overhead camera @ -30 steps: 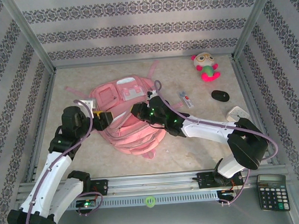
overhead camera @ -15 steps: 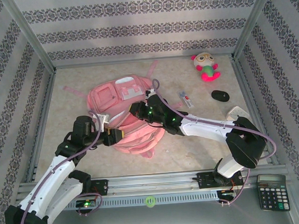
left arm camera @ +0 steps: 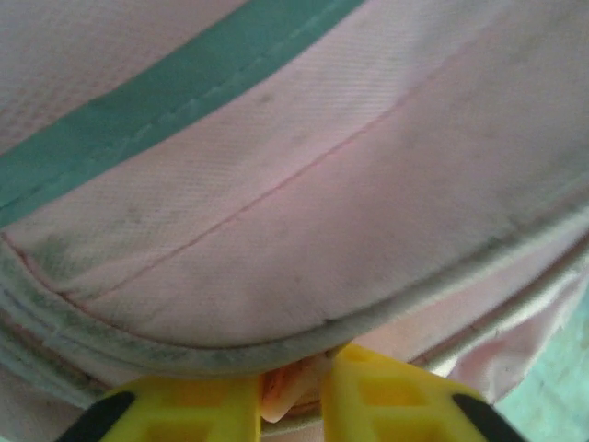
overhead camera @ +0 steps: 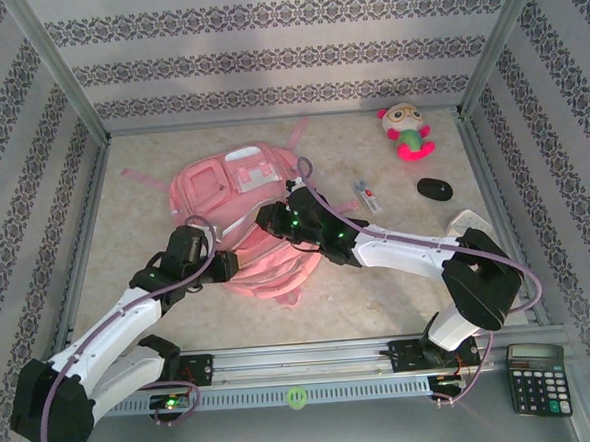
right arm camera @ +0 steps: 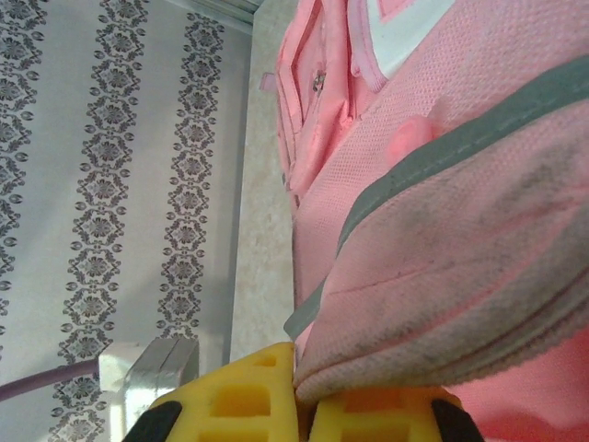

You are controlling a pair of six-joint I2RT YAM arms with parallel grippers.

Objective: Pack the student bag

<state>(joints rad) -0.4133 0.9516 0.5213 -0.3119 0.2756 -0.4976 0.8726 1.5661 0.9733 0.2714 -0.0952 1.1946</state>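
- The student bag (overhead camera: pixel 235 190), a large pink backpack, lies flat near the middle of the table, with its lighter front pockets facing up and thin straps trailing toward the back wall.
- The left gripper (left arm camera: pixel 293 402) is at the bag's near left edge. Its 2 yellow fingers are almost together, pinching a small fold of pink fabric just under a piped seam.
- The right gripper (right arm camera: pixel 302 401) is at the bag's right side, near the middle. Its fingers are pressed together on a grey-trimmed rim of the fabric.
- The things that could be packed lie well apart from the bag, to the right: a plush toy (overhead camera: pixel 406 132) at the back, a small flat card (overhead camera: pixel 366 197), a black oval object (overhead camera: pixel 434 188) and a white block (overhead camera: pixel 465 221). A calculator (overhead camera: pixel 537 376) sits outside the frame, at the near right.
- The step in hand looks like opening the bag, and nothing appears to be packed yet.
- The next move likely calls for the 2 grips to pull gently apart or upward to open the mouth. Whether the zip is undone cannot be told.
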